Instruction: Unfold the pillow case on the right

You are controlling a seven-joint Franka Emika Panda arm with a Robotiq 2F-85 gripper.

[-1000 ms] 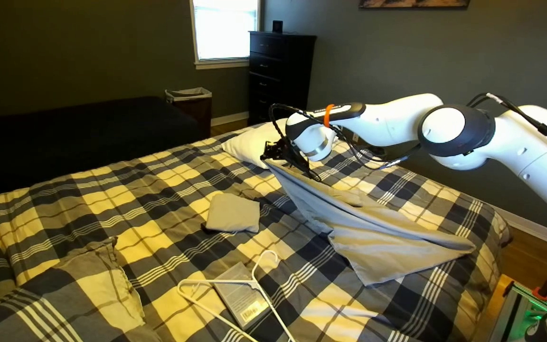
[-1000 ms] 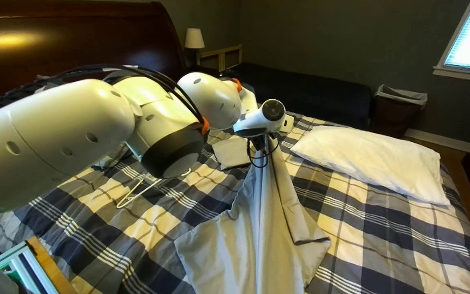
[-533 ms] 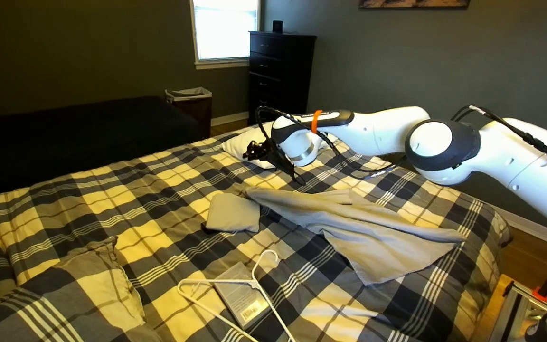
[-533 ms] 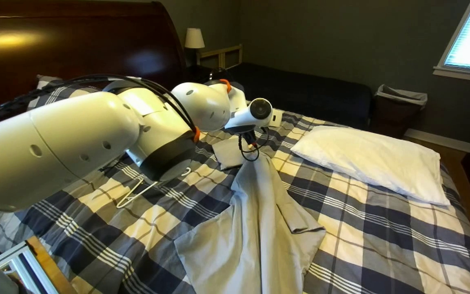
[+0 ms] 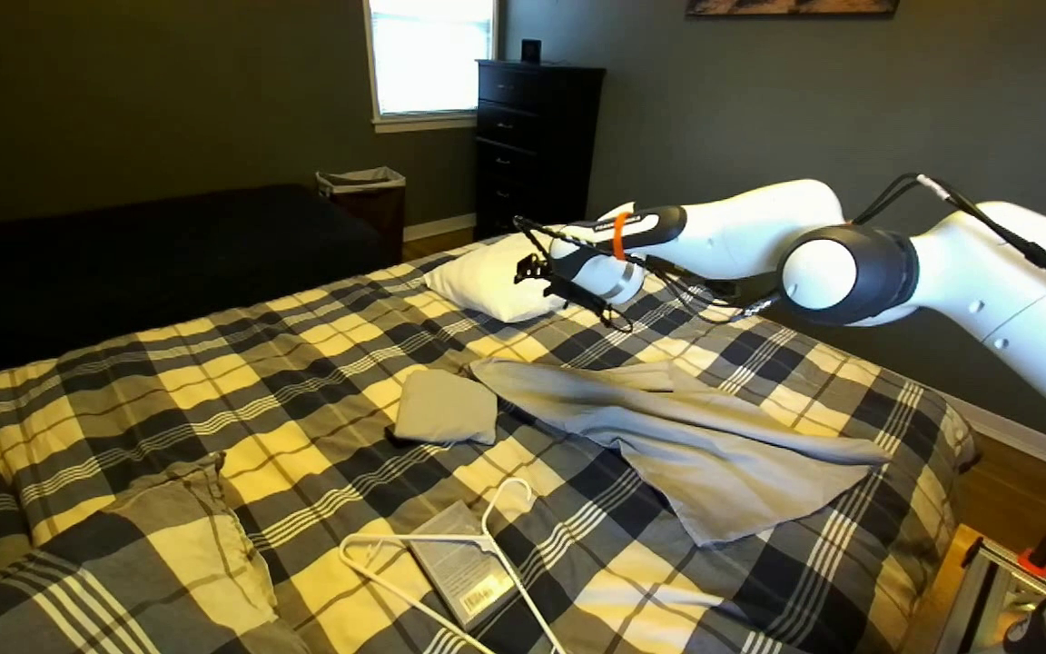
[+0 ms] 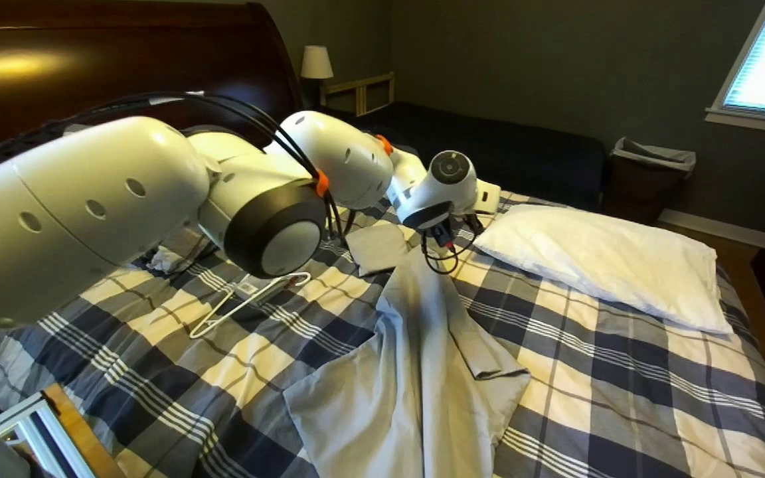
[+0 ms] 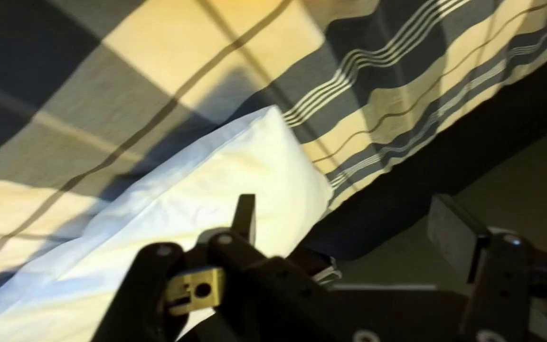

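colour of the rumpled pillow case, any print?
The pillow case is plain light grey-beige, no print visible; best seen in an exterior view.

A black dresser [image 5: 537,136] stands beside a bright window [image 5: 432,56], near a grey wall [image 5: 804,104]

Nothing legible; print on the flat package [image 5: 463,567], its barcode label [image 5: 485,595] and the arm [image 5: 818,275] is too small.

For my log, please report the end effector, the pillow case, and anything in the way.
End effector open, empty. Pillow case rumpled on bed, not fully spread. Folded cloth beside one end, maybe obstructing.
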